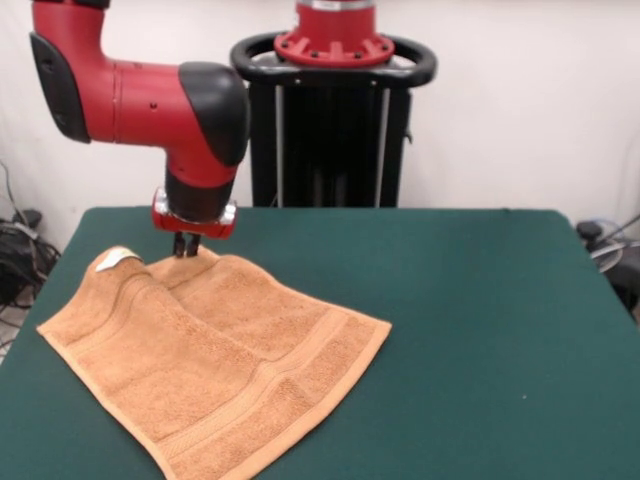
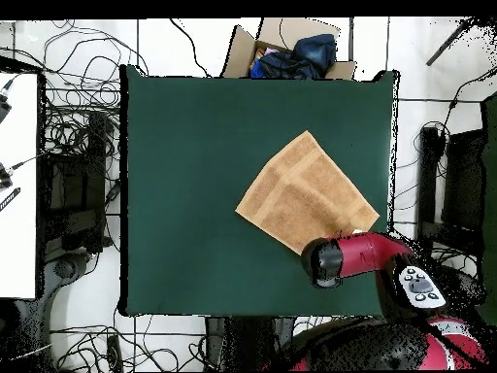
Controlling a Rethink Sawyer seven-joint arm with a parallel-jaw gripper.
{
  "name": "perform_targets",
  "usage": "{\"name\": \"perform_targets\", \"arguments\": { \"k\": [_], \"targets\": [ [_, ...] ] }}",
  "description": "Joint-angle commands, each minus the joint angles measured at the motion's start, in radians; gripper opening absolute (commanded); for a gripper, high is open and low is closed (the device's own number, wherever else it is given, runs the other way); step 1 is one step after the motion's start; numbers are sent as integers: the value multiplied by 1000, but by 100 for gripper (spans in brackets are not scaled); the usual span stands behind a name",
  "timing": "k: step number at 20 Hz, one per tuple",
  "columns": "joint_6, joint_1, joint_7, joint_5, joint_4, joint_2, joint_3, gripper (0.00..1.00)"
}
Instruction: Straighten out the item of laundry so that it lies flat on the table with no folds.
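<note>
Bright, even indoor light, soft shadow under the towel (image 1: 215, 355), faint sheen on the arm (image 1: 140, 95)

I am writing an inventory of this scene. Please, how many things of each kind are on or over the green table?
Towels: 1, the orange-tan towel, one corner folded over near the white tag
Tables: 1, the green table
Robot arms: 1, with its gripper at the towel's far edge
Total: 3

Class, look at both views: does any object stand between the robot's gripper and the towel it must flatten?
No. The gripper is right at the towel's far edge, beside the folded-over corner, and nothing else lies on the table.
</note>
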Motion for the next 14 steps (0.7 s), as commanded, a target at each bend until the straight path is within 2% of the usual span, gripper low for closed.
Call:
{"name": "perform_targets", "arguments": {
  "k": [1,9,14],
  "targets": [
    [-3,-25,-156,46,112,161,159,0],
    [135,-16,-195,80,158,127,157,0],
    [132,-24,-203,81,181,127,161,0]
  ]
}}
